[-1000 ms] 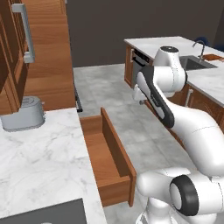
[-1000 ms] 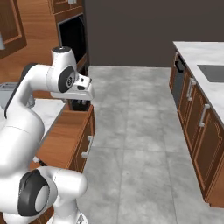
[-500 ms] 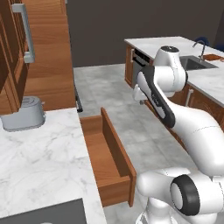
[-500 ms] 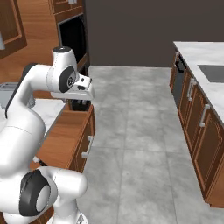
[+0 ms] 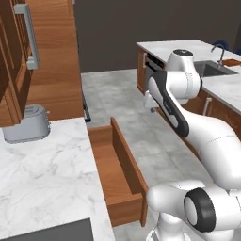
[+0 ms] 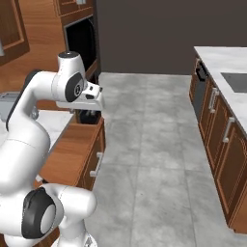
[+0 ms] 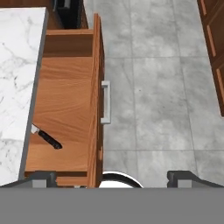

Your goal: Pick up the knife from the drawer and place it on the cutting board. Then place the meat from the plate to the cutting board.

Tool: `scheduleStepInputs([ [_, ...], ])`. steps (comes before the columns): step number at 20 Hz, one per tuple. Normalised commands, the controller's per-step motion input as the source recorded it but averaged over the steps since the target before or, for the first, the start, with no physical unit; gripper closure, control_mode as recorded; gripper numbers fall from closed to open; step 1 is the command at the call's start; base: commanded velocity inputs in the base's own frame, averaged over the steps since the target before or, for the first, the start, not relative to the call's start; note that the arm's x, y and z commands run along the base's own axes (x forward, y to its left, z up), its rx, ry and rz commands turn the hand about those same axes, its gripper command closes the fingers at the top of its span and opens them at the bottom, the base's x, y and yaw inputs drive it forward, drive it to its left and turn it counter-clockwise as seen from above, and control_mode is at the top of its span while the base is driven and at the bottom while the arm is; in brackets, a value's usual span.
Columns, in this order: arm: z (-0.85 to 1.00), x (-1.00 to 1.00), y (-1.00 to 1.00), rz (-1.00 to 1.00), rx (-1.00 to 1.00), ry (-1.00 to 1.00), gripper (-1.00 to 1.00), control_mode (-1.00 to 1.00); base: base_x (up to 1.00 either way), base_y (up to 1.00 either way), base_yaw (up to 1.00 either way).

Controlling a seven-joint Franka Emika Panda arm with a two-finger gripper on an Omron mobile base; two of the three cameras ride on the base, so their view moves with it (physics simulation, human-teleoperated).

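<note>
A: Below the marble table, item one: drawer, reddish-brown wood, pulled fully out over the grey tile floor. Pale bar handle on its front.

B: Contents?

A: One knife, black handle, silver blade. It lies flat on the drawer bottom, at the side nearest the table, with the blade tip tucked under the table's edge and the handle pointing out into the drawer. Nothing else touches it.

B: Item two, the claw?

A: Claw, two dark fingertips spread wide, nothing between them. It hangs high above the drawer front and looks straight down; well apart from the knife. From the right base camera the hand sits over the far end of the open drawer.

B: Other stock on the table?

A: One grey toaster, at the back corner, against the tall wooden cabinet.

B: Across the aisle?

A: Second table with white top, a sink and faucet set in it, wooden cabinet doors below. Dark oven set in the wall behind the arm.
</note>
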Motion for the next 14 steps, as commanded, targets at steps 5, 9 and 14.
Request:
scheduleStepInputs([
  [5,0.00,0.00,0.00,0.00,0.00,0.00,-1.00,1.00,0.27,0.00,0.08],
  [9,-0.01,0.05,0.00,0.02,0.00,0.00,-1.00,-1.00,0.18,0.00,0.05],
  [14,-0.31,0.08,0.18,0.08,0.00,0.00,-1.00,-1.00,0.00,0.00,0.00],
])
